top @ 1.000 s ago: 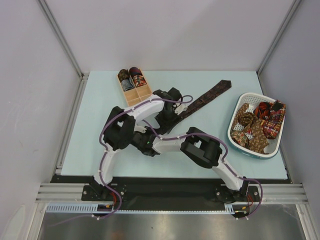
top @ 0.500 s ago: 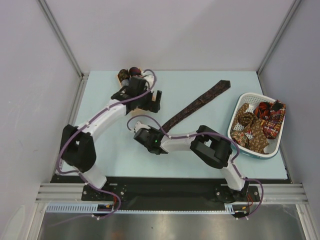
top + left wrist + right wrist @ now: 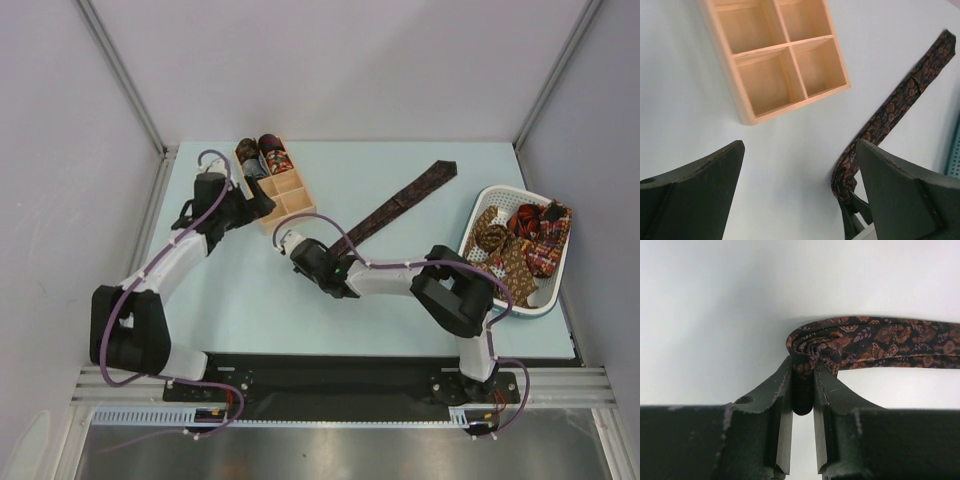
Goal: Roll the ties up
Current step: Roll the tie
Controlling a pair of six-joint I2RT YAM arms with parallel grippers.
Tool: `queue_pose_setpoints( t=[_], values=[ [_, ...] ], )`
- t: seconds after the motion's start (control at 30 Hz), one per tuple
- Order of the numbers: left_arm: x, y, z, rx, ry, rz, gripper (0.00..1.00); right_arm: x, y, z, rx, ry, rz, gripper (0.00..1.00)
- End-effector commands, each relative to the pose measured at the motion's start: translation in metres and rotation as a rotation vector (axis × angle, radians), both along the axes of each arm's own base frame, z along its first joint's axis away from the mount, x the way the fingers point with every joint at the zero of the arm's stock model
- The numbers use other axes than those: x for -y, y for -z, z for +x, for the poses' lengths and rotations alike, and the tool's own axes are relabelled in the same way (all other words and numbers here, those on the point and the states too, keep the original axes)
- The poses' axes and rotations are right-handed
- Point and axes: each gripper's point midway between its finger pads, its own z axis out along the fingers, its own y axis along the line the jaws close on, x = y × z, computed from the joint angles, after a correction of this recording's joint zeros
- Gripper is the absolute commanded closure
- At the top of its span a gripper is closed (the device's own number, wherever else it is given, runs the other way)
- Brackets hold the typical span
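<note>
My right gripper pinches the tie's coiled end near the overhead view's middle, its length running toward the upper right; my left gripper gapes empty, farther off.

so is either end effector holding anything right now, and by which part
The right end effector pinches the dark maroon tie at its coiled end, where the roll starts. The left end effector is open, holding nothing.

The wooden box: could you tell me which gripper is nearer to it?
Left. The left gripper hovers beside the wooden box, at its near corner; the right gripper lies farther off, clamping the dark tie.
</note>
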Motion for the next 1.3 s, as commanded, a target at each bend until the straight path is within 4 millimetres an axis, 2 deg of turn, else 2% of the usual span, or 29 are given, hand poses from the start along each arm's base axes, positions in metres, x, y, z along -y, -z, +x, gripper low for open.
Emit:
queue_pose_setpoints(
  t=[0.0,0.07,0.13,0.4,0.43,0.47,0.53,0.57,0.63,0.7,0.77,0.8,0.83,0.87,0.9,0.93,0.97,1.03,1.07,1.1,1.17,1.23,1.27],
  values=[
    [-0.009,-0.025,-0.001,0.099,-0.072,-0.118,0.0,-0.021,-0.029,-0.004,-0.048,-0.06,0.193,0.79],
    [-0.013,-0.023,-0.003,0.108,-0.079,-0.095,0.0,-0.023,-0.027,-0.009,-0.105,-0.094,0.232,0.79],
    [-0.015,-0.019,-0.006,0.11,-0.073,-0.076,0.0,-0.029,-0.034,-0.006,-0.145,-0.122,0.314,0.79],
    [-0.008,0.004,-0.013,0.082,-0.014,-0.056,0.0,-0.022,-0.032,0.004,-0.377,-0.135,0.51,0.78],
    [-0.009,0.007,-0.014,0.08,-0.012,-0.043,0.0,-0.024,-0.033,-0.001,-0.424,-0.171,0.541,0.78],
    [-0.009,0.009,-0.014,0.078,-0.01,-0.039,0.0,-0.018,-0.033,0.005,-0.46,-0.144,0.58,0.78],
    [-0.004,0.012,-0.017,0.079,0.014,-0.028,0.0,-0.02,-0.038,0.001,-0.524,-0.177,0.643,0.78],
    [0.001,0.015,-0.019,0.073,0.029,-0.017,0.0,-0.014,-0.037,0.008,-0.548,-0.151,0.672,0.78],
    [0.006,0.015,-0.019,0.077,0.062,0.018,0.0,-0.014,-0.041,0.01,-0.602,-0.167,0.717,0.77],
    [0.016,0.021,-0.022,0.049,0.092,0.063,0.0,-0.006,-0.035,0.017,-0.663,-0.133,0.756,0.78],
    [0.022,0.024,-0.022,0.043,0.128,0.121,0.0,-0.006,-0.037,0.016,-0.723,-0.152,0.8,0.77],
    [0.029,0.028,-0.023,0.024,0.147,0.157,0.0,0.0,-0.028,0.02,-0.755,-0.132,0.81,0.78],
    [0.033,0.03,-0.024,0.026,0.181,0.19,0.0,-0.001,-0.028,0.016,-0.8,-0.139,0.833,0.78],
    [0.043,0.033,-0.029,0.016,0.222,0.212,0.0,0.0,-0.029,0.02,-0.811,-0.138,0.849,0.78],
    [0.048,0.03,-0.025,0.025,0.233,0.234,0.0,0.003,-0.023,0.021,-0.85,-0.135,0.867,0.78],
    [0.054,0.035,-0.025,0.022,0.274,0.269,0.0,0.004,-0.024,0.021,-0.873,-0.126,0.888,0.78],
    [0.066,0.033,-0.027,0.029,0.314,0.285,0.0,0.004,-0.023,0.024,-0.876,-0.126,0.906,0.79],
    [0.079,0.037,-0.03,0.031,0.38,0.319,0.0,0.01,-0.022,0.028,-0.907,-0.108,0.938,0.79],
    [0.095,0.032,-0.033,0.049,0.43,0.326,0.0,0.011,-0.022,0.03,-0.9,-0.112,0.954,0.79],
    [0.102,0.03,-0.036,0.054,0.46,0.335,0.0,0.013,-0.022,0.032,-0.904,-0.107,0.965,0.8],
    [0.118,0.034,-0.043,0.058,0.535,0.39,0.0,0.017,-0.023,0.036,-0.921,-0.104,0.998,0.8],
    [0.127,0.028,-0.04,0.085,0.568,0.447,0.0,0.019,-0.022,0.038,-0.928,-0.098,1.004,0.8],
    [0.13,0.037,-0.043,0.065,0.585,0.491,0.0,0.02,-0.019,0.039,-0.936,-0.087,1.006,0.8]
  ],
)
